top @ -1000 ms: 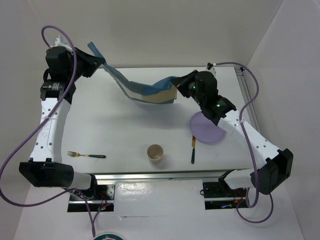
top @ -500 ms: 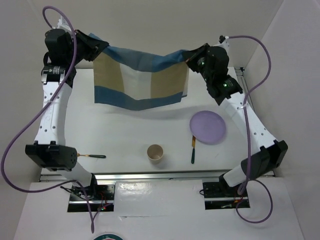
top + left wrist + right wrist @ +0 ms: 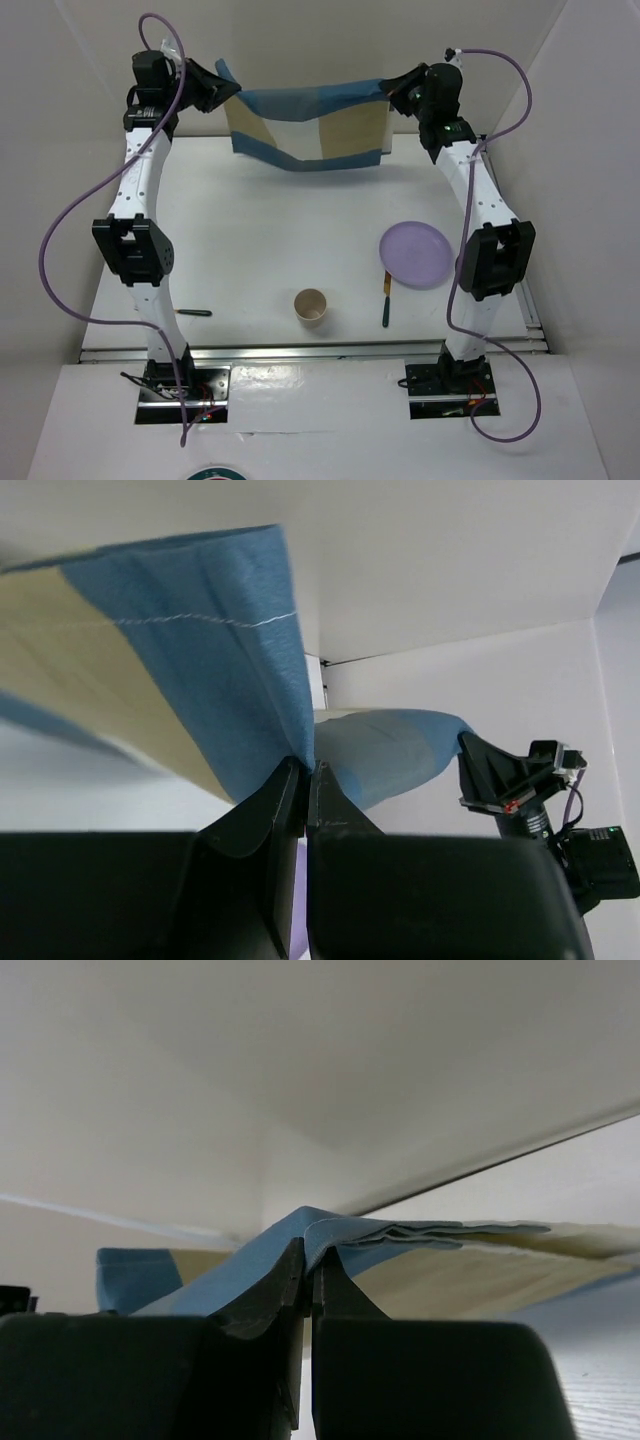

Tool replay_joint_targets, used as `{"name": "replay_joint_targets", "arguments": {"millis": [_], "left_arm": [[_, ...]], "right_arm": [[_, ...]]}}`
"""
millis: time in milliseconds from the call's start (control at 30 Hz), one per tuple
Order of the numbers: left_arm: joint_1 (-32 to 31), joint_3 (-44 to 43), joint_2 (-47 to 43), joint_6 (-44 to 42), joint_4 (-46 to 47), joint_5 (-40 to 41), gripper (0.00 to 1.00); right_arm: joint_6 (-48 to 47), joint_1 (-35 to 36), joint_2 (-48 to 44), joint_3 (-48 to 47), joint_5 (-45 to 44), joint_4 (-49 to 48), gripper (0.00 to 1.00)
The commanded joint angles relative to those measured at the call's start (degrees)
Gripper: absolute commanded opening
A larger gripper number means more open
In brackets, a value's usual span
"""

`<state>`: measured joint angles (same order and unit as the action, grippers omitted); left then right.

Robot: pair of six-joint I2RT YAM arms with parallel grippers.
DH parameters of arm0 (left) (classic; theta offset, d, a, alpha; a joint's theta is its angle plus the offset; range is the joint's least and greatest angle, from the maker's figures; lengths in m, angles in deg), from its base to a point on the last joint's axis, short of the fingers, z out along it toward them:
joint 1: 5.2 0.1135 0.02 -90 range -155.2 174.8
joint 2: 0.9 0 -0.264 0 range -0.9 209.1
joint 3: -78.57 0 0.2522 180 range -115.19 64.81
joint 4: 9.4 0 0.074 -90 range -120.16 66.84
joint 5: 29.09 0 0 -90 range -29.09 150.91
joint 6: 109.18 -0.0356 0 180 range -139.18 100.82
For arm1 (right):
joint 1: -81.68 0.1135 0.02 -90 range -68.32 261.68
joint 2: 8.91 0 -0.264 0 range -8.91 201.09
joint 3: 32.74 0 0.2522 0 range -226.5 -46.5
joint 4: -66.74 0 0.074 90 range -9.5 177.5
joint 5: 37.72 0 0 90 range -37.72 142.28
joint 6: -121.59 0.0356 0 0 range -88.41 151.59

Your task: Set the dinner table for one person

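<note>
You have the blue-and-tan placemat (image 3: 310, 128) stretched in the air between the two arms, above the far edge of the white tabletop (image 3: 250, 230), with its lower edge hanging free. Your left gripper (image 3: 305, 770) is clenched on one upper corner and your right gripper (image 3: 311, 1252) on the other, each pinching only a thin fold of cloth right at the fingertips. That looks like the weak spot: pull the arms further apart, or lower them unevenly, and a corner may slip out and drop the cloth in a heap. The mat sags in the middle and shows a crease, so laying it down fast would likely trap a fold. Watch also what sits nearer you: the purple plate (image 3: 415, 254), the paper cup (image 3: 311, 306), the knife (image 3: 385, 300) just left of the plate, and the fork (image 3: 195, 313) half hidden by the left arm. Drag the hanging edge toward them and it could tip the cup or push the cutlery
</note>
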<state>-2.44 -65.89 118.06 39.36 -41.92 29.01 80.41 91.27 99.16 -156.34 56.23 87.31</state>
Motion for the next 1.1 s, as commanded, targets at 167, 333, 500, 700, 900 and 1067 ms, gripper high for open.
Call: {"name": "replay_joint_targets", "arguments": {"millis": [167,333,500,700,900,1067], "left_arm": [[2.33,25.76,-16.54,-2.9,8.48,-3.78,0.0],[2.86,49.53,-30.43,-6.16,4.98,-4.58,0.41],[3.91,63.89,-45.71,-12.92,-8.36,8.55,1.0],[5.5,62.31,-49.61,-15.91,-17.45,24.17,0.94],[0.67,58.55,-37.15,-19.7,-12.96,19.68,0.47],[-4.08,47.66,-22.39,-22.76,-16.91,26.8,0.43]], "right_arm": [[-0.57,0.43,-8.92,12.49,3.7,-8.83,0.0],[-2.24,2.89,-18.13,28.51,6.68,-7.61,0.0],[-4.87,4.91,-25.09,48.01,11.34,-1.39,0.59],[-12.42,5.45,-26.78,49.39,14.16,14.95,0.83],[-15.59,7.99,-23.7,43.67,6.35,20.79,0.59],[-15.59,8.52,-15.54,35.24,3.98,19.73,0.26]]}}
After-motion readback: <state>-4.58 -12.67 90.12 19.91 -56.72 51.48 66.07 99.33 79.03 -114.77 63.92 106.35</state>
